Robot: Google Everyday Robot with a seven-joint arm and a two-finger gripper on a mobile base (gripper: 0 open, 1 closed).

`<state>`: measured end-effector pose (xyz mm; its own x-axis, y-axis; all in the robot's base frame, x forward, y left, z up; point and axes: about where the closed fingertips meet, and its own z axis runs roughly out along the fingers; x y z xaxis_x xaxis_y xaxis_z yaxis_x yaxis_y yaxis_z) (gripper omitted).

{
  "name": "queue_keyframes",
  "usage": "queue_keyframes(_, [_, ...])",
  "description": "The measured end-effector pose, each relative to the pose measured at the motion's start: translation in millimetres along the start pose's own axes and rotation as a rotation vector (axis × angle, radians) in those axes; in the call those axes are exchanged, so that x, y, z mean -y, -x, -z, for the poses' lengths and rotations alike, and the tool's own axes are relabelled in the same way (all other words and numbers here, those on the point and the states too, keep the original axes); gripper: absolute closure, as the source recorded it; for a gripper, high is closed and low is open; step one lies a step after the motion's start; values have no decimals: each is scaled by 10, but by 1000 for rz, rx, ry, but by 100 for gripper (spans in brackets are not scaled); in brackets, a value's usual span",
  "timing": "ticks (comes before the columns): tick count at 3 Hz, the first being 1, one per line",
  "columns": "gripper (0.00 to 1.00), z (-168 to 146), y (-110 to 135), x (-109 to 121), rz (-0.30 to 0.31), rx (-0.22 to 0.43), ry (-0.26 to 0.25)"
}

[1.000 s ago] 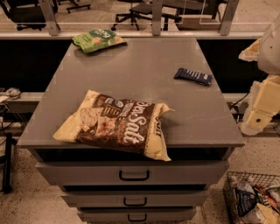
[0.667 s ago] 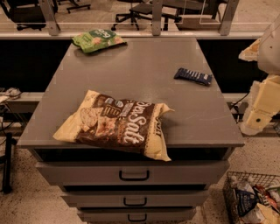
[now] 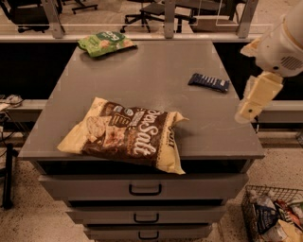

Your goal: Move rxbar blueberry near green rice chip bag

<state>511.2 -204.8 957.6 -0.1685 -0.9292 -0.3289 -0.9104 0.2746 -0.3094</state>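
The rxbar blueberry, a small flat dark blue wrapper, lies on the right side of the grey cabinet top. The green rice chip bag lies at the far left corner of that top. My gripper hangs from the white arm at the right edge of the cabinet, in front of and to the right of the bar, apart from it and above the surface. It holds nothing that I can see.
A big brown-and-cream "Sea Salt" chip bag lies at the front, overhanging the edge. Drawers are below the top. A wire basket of packets stands on the floor at the right. Office chairs stand behind.
The arm and gripper have moved left, over the cabinet's right edge. The bar and both bags have not moved.
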Motion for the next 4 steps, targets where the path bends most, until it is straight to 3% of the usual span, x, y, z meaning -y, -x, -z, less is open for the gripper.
queue_keyframes(1, [0, -368, 8, 512, -43, 78, -28])
queue_keyframes(2, [0, -768, -39, 988, -127, 172, -25])
queue_keyframes(3, [0, -1164, -38, 1324, -219, 260, 4])
queue_keyframes(4, [0, -1478, -34, 1462, -283, 306, 39])
